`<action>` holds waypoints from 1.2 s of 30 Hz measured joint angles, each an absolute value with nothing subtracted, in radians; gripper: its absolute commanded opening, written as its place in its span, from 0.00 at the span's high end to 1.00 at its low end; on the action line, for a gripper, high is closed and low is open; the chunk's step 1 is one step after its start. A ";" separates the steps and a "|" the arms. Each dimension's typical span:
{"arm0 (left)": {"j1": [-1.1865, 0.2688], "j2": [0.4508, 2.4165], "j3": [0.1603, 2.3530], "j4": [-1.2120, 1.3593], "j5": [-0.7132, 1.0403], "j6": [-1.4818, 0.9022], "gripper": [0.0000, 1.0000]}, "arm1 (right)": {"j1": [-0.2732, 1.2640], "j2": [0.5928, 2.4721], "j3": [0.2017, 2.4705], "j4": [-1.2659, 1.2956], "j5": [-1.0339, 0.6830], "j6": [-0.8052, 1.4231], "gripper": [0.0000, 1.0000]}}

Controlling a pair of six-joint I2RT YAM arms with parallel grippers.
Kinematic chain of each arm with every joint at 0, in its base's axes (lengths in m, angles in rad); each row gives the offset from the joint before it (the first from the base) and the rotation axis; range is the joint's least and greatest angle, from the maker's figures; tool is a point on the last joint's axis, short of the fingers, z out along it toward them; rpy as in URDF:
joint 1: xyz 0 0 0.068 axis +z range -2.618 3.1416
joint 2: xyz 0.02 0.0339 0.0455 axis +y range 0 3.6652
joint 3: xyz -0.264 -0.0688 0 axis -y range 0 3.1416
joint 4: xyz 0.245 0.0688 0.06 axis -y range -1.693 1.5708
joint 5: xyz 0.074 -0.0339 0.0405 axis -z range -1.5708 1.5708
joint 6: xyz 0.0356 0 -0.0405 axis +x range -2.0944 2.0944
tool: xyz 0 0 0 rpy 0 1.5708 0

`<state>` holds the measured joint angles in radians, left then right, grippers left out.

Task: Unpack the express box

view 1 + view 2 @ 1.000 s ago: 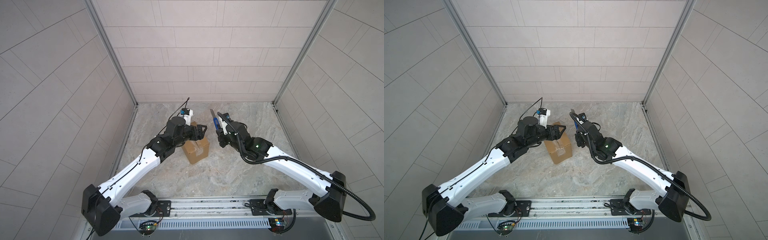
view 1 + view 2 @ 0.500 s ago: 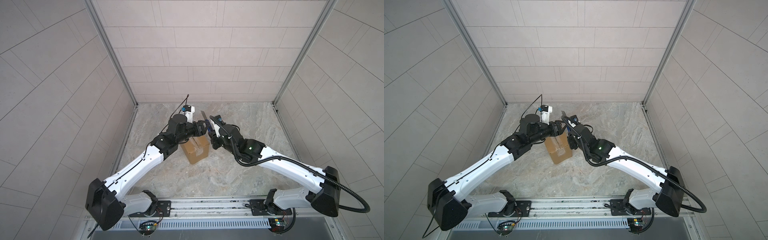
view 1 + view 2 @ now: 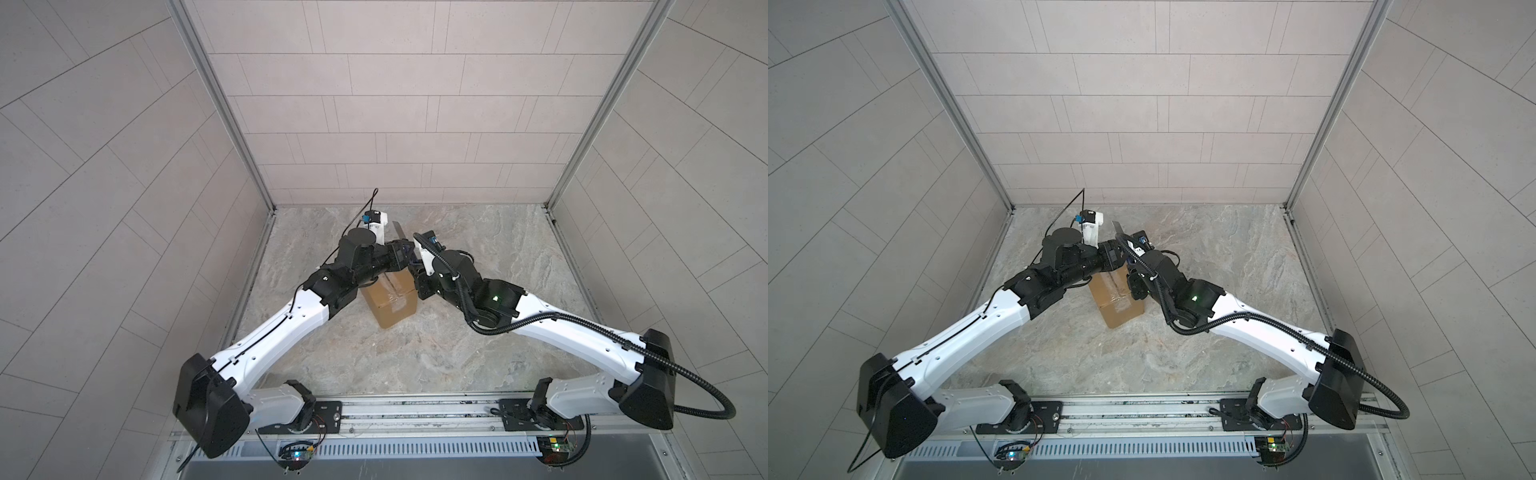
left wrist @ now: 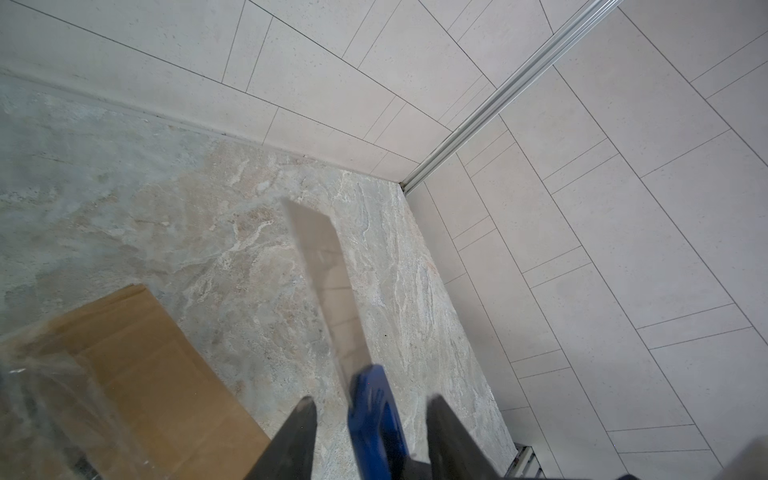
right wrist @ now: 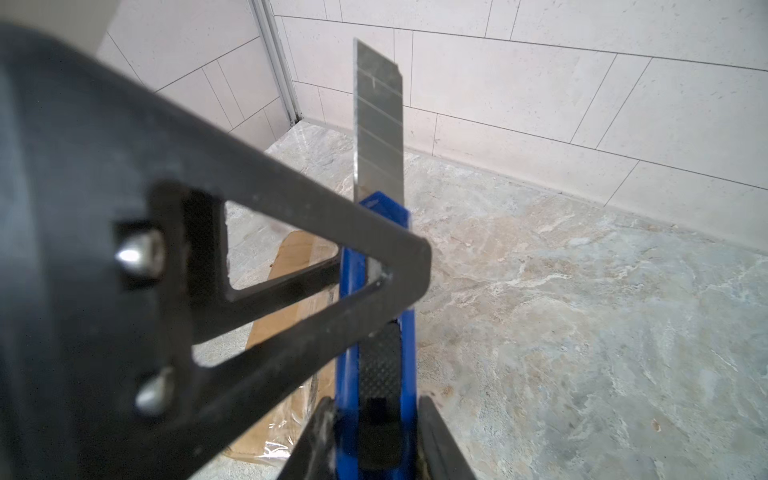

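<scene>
The express box (image 3: 392,300) (image 3: 1119,300), a small brown carton with clear tape along its seam, stands shut on the stone floor, also in the left wrist view (image 4: 124,365). Above its far edge my right gripper (image 5: 375,400) is shut on the handle of a blue utility knife (image 5: 382,212) with its blade (image 3: 398,230) pushed out and pointing up. My left gripper (image 4: 372,401) straddles the front of the knife (image 4: 376,415), its jaws still apart with a gap on each side. One of its fingers (image 5: 291,216) lies across the knife body.
Tiled walls enclose the stone floor (image 3: 415,357) on three sides, with metal corner posts (image 3: 552,205) at the back. Both arm bases sit on the rail (image 3: 415,411) at the front edge.
The right arm has carried the knife left over the box. The left gripper has come in around the knife's front and its jaws have narrowed.
</scene>
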<state>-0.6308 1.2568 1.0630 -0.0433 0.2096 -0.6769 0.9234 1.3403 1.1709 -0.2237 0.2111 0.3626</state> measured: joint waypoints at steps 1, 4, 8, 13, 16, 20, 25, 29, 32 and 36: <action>-0.631 1.259 1.065 -0.044 0.208 -0.677 0.57 | 0.925 1.340 1.171 -0.221 0.210 0.363 0.75; -0.631 1.265 1.077 -0.044 0.203 -0.680 0.60 | 0.929 1.340 1.171 -0.212 0.209 0.362 0.75; -0.631 1.265 1.079 -0.035 0.202 -0.685 0.63 | 0.933 1.341 1.171 -0.202 0.206 0.362 0.75; -0.630 1.265 1.079 -0.033 0.206 -0.694 0.70 | 0.938 1.341 1.171 -0.190 0.202 0.362 0.75; -0.629 1.265 1.079 -0.031 0.209 -0.702 0.77 | 0.938 1.341 1.171 -0.184 0.202 0.359 0.75; -0.628 1.265 1.079 -0.021 0.215 -0.708 0.88 | 0.937 1.341 1.171 -0.182 0.202 0.359 0.75; -0.624 1.265 1.079 -0.017 0.218 -0.710 1.00 | 0.937 1.341 1.171 -0.179 0.202 0.358 0.74; -0.624 1.265 1.079 -0.016 0.218 -0.715 1.00 | 0.937 1.341 1.171 -0.179 0.202 0.357 0.62; -0.618 1.265 1.078 -0.009 0.217 -0.723 1.00 | 0.938 1.341 1.171 -0.178 0.199 0.347 0.38; -0.599 1.249 1.043 0.045 0.226 -0.744 1.00 | 0.939 1.317 1.157 -0.168 0.194 0.361 0.24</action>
<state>-0.5987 1.2488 1.0431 0.0452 0.2264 -0.7437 0.9390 1.3167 1.1568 -0.1677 0.1940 0.3611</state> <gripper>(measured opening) 0.150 0.719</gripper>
